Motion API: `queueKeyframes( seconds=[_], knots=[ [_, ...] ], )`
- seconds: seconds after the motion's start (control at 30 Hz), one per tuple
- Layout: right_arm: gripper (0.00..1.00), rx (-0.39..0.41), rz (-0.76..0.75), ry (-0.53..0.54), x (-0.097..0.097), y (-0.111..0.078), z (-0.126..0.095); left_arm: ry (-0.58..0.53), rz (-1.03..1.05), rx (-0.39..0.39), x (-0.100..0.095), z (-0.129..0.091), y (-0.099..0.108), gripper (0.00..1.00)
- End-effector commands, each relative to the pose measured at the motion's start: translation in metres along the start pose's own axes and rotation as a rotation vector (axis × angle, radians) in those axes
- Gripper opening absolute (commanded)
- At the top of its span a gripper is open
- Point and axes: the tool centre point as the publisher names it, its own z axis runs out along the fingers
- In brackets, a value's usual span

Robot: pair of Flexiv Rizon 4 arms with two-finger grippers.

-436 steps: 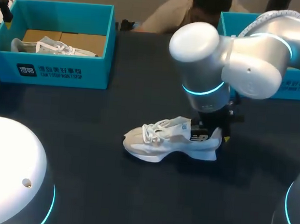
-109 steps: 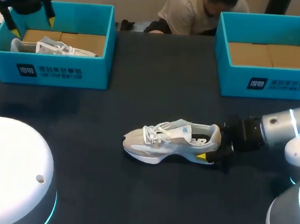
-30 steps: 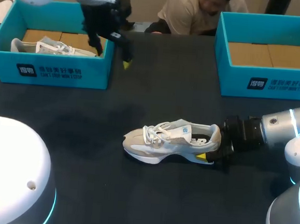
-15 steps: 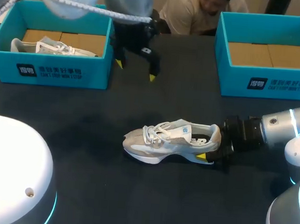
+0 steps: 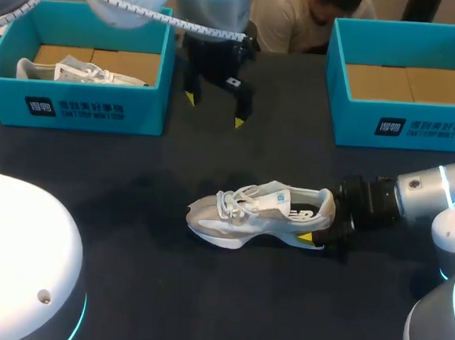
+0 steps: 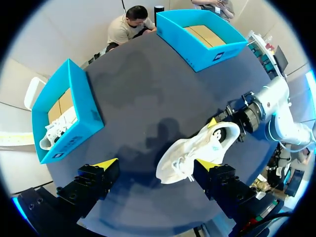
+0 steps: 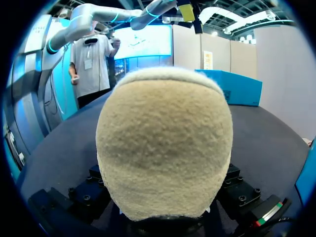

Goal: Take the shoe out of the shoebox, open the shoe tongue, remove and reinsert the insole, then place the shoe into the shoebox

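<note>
Dark counter (image 5: 115, 193) holds your white shoe (image 5: 247, 215) on its sole; your right gripper (image 5: 315, 232) clamps its heel; your left gripper (image 5: 214, 111) hangs wide open, empty, beyond the shoe, well apart.

A dark, matte table (image 5: 225, 296) takes up nearly the whole scene, and its top is one plain, even colour (navy more than black). The light is soft and falls from above. It leaves a blurred shadow (image 5: 160, 173) on the top at about nine o'clock from the table's middle. The surface looks a little lighter toward twelve o'clock and darker toward six.
</note>
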Motion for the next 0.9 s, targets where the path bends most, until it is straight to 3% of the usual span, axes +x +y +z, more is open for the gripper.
queueKeyframes(
  seconds=[0.03, 0.27, 0.9],
  knots=[
    [0.00, 0.002, 0.000, -0.002, 0.001, 0.000, 0.002, 0.000, -0.001, 0.001, 0.000, 0.000, 0.001, 1.00],
    [0.00, 0.002, 0.000, -0.002, 0.001, 0.000, 0.002, -0.068, -0.151, -0.008, 0.019, 0.015, 0.008, 1.00],
    [0.00, 0.002, 0.000, -0.002, 0.001, 0.000, 0.002, -0.012, -0.248, -0.060, 0.088, 0.043, 0.011, 1.00]
  ],
)
